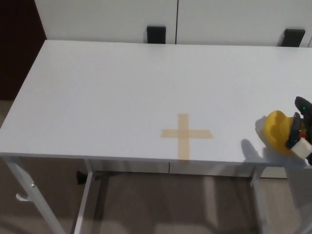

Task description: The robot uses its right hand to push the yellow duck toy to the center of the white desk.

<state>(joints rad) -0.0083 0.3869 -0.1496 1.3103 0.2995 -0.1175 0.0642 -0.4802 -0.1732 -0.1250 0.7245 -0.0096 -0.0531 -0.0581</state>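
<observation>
The duck (278, 131) sits near the desk's (122, 87) front right corner. The right hand (302, 127) touches its right side, fingers apart, gripping nothing. A tape cross (185, 134) lies nearer the front edge's middle.

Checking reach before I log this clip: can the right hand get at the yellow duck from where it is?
Probably yes: the right hand is already against the duck at the desk's right edge, nothing between them.
</observation>
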